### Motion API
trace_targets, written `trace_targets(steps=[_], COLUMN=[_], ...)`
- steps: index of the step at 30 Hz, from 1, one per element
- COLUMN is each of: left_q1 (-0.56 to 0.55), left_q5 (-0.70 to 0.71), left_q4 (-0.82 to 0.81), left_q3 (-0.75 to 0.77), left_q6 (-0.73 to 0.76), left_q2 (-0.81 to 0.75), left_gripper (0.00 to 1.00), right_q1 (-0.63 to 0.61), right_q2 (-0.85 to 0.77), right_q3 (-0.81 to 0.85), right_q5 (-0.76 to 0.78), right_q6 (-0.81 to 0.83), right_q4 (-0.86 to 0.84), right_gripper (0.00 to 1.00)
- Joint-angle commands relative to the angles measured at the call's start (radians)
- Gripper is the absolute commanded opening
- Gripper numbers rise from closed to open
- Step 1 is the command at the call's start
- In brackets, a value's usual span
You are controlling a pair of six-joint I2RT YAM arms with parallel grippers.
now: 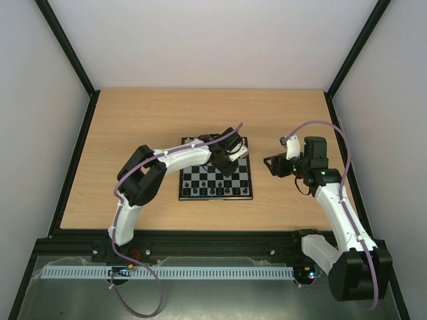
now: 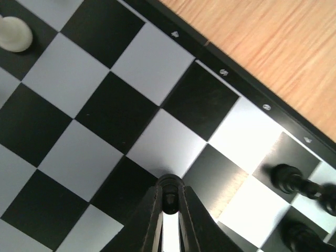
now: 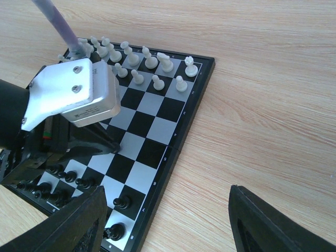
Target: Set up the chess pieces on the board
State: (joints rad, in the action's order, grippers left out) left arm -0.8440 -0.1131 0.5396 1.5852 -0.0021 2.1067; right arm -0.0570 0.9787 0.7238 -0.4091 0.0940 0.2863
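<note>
Left fingers (image 2: 148,223) are pinching shut on what seems a black piece (image 2: 169,199) at frame bottom; right fingers (image 3: 79,226) are hanging apart. Next is probably lifting it toward its home square.

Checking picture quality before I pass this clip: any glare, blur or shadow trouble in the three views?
Top view: even light, soft shadows, but the pieces on the board are too small to tell apart. Left wrist view: glare whitens the board at lower right; the left claw is dark and soft. Right wrist view: board sharp; the right claw is dark and soft-edged.
</note>
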Motion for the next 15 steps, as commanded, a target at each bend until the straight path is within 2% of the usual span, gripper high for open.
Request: trace_targets(steps=[1, 15], left_q1=[-0.012, -0.053], left_q5=[-0.087, -0.127], left_q4=[0.035, 0.099], left_q3=[-0.013, 0.004], left_q6=[0.041, 0.079], left_q2=[-0.057, -0.02], left_gripper=[0.09, 0.1], right_q1=[0.005, 0.005], right_q2=[0.008, 0.005], right_q3=[-0.004, -0.004], right_q5=[-0.005, -0.005], right_q6=[0.014, 0.013], right_q4=[0.01, 0.011], right_gripper=[0.64, 0.64])
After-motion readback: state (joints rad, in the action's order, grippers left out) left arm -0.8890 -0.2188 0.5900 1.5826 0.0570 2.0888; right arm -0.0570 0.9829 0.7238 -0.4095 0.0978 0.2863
